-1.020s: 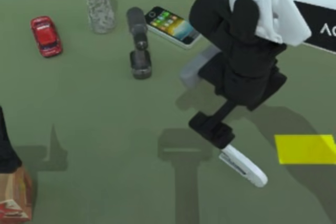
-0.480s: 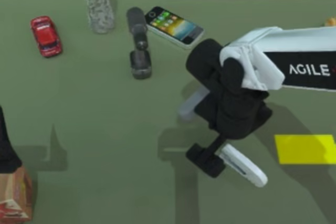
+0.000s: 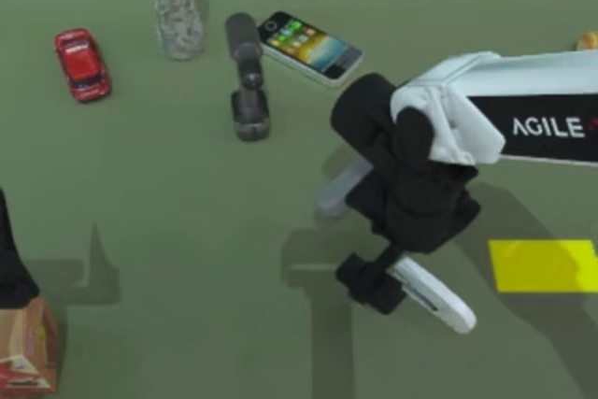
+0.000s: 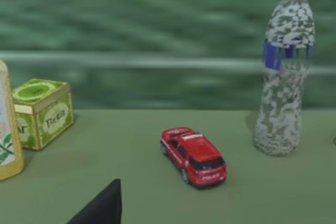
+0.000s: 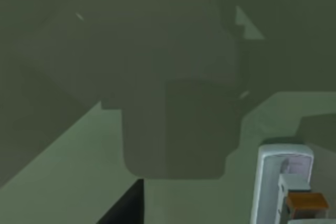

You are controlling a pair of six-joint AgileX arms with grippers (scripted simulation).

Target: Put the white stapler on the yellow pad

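The white stapler (image 3: 435, 297) lies slantwise on the green table, right of centre near the front; one end of it shows in the right wrist view (image 5: 282, 182). My right gripper (image 3: 376, 284) hangs low over the stapler's left end, fingers open and nothing held; one dark fingertip (image 5: 128, 205) shows above bare table beside the stapler. The yellow pad (image 3: 545, 264) lies flat to the right of the stapler, a short gap away. My left gripper (image 3: 9, 263) stays parked at the left edge, with one fingertip (image 4: 102, 208) in its own view.
At the back stand a patterned bottle (image 3: 174, 2), a red toy car (image 3: 82, 64), a dark dumbbell (image 3: 248, 77) and a smartphone (image 3: 310, 47). A brown carton (image 3: 26, 348) sits at the front left. The left wrist view also shows a green tea box (image 4: 42, 111).
My right arm swung forward and down, bringing its gripper low to the stapler's left end. The stapler, the pad and the left arm have not moved.
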